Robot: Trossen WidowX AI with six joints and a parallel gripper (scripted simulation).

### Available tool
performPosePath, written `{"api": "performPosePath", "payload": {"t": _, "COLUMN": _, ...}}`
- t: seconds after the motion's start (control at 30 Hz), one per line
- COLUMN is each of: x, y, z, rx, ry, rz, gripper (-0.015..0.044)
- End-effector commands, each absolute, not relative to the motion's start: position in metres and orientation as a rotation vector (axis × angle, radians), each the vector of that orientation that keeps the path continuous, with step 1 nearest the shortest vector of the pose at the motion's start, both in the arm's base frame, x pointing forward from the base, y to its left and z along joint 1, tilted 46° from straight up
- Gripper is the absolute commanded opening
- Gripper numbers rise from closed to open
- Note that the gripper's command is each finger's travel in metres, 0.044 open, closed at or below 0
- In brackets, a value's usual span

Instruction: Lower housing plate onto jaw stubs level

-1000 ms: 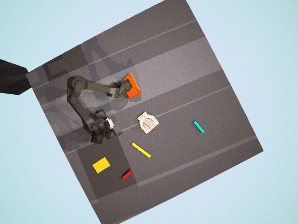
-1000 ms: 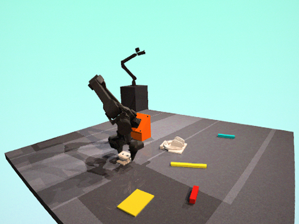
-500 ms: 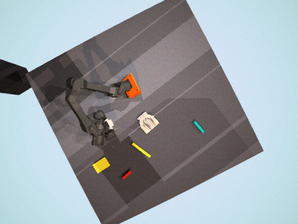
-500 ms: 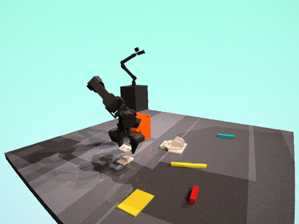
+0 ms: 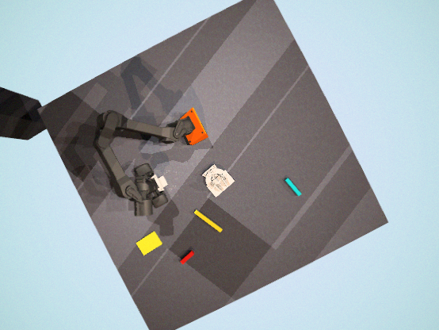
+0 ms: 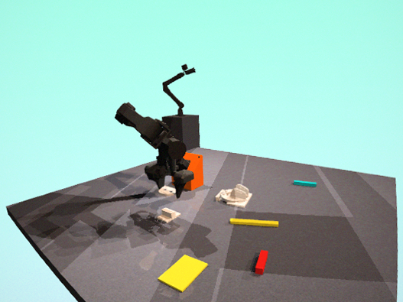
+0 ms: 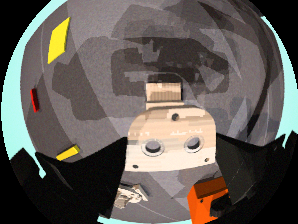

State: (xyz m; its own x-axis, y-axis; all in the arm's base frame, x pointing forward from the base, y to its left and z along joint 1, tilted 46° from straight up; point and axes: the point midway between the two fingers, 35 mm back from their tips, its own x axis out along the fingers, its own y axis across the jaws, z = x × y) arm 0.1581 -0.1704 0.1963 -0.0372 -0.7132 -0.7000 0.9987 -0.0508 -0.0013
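The cream housing plate [image 6: 166, 190] [image 7: 171, 127], with two round holes, is between the fingers of my gripper [image 6: 169, 193] [image 7: 171, 142]. My gripper is shut on its sides and holds it in the air. Below it, a small cream block on a flat foot [image 6: 168, 214] [image 7: 164, 92] stands apart on the table. The cream jaw assembly [image 5: 218, 180] [image 6: 234, 197] [image 7: 131, 194] lies away from the gripper, with rounded parts standing up on its base. The two stubs are too small to tell. In the overhead view the hand partly hides the held plate.
An orange box [image 5: 198, 132] [image 6: 195, 173] [image 7: 200, 205] stands under the arm's base. A yellow bar [image 5: 208, 220] [image 6: 254, 222], a red bar [image 5: 187, 257] [image 6: 261, 262], a yellow flat plate [image 5: 149, 243] [image 6: 183, 273] and a teal bar [image 5: 293, 186] [image 6: 304, 184] lie on the table.
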Motion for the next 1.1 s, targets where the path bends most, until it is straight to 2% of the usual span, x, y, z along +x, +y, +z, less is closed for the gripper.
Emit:
{"api": "performPosePath", "payload": {"t": 0.0, "x": 0.159, "y": -0.169, "z": 0.198, "rx": 0.618, "ry": 0.595, "rz": -1.526, "gripper": 0.0351}}
{"api": "performPosePath", "payload": {"t": 1.07, "x": 0.223, "y": -0.117, "z": 0.135, "rx": 0.162, "ry": 1.072, "rz": -1.179, "gripper": 0.0351}}
